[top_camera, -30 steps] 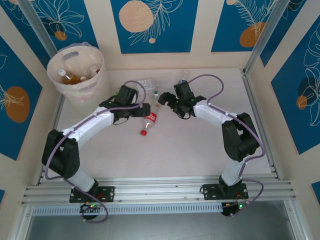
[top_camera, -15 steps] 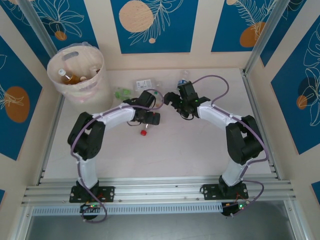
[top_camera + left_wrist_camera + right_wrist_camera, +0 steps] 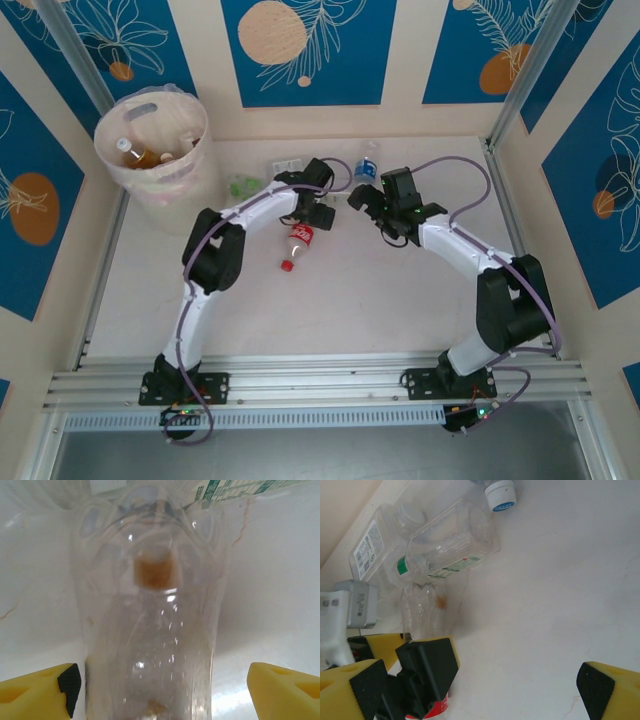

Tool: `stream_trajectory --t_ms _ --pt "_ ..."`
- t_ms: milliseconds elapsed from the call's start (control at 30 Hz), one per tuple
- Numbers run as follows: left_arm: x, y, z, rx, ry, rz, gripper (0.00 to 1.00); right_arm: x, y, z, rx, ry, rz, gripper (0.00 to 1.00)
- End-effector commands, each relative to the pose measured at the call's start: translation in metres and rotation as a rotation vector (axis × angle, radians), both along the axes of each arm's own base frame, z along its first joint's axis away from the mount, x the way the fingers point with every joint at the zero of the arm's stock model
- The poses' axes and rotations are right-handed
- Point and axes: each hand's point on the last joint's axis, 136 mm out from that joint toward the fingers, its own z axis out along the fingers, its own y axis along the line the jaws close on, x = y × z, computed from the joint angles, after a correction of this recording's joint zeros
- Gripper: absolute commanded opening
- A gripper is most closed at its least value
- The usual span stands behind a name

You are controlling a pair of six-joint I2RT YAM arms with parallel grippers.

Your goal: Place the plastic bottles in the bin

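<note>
Here, the red-label bottle (image 3: pixel 150 630) is straddled by the left gripper (image 3: pixel 160 695), jaws apart for grasping; the right gripper (image 3: pixel 480 690) is held wide above the counter (image 3: pixel 545 580).

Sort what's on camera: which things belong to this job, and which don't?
Job: bin; bottles inside it; red-label bottle; green bottle; white-label bottle; blue-cap bottle.
Not the job: wall panels; front rail.
</note>
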Motion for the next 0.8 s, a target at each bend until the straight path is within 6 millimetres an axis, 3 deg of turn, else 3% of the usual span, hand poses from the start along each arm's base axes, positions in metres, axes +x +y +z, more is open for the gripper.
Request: stream_trajectory --t_ms 0,300,400,500,600,767 --pt "-0.001 0.013 -0.007 0.083 0.037 -0.013 0.84 -0.004 -0.011 0.004 -0.015 -0.013 -0.03 1.0" --pt "0.005 0.012 -0.011 0.098 0.032 -0.026 0.73 -0.006 -0.019 0.006 -0.024 -0.02 -0.039 1.0" --pt "0.005 0.013 -0.007 0.098 0.026 -0.027 0.66 -0.007 -0.023 0.011 -0.028 -0.039 -0.05 1.0" --pt "0.004 0.009 0.007 0.063 -0.004 -0.036 0.55 -0.009 -0.03 0.018 -0.044 -0.067 -0.071 1.0" --pt "0.003 0.006 0.027 0.015 -0.053 -0.042 0.52 -0.014 -0.039 0.025 -0.062 -0.097 -0.094 1.0" --pt "-0.009 0.001 0.071 -0.107 -0.146 -0.068 0.43 -0.021 -0.052 0.037 -0.073 -0.158 -0.122 1.0"
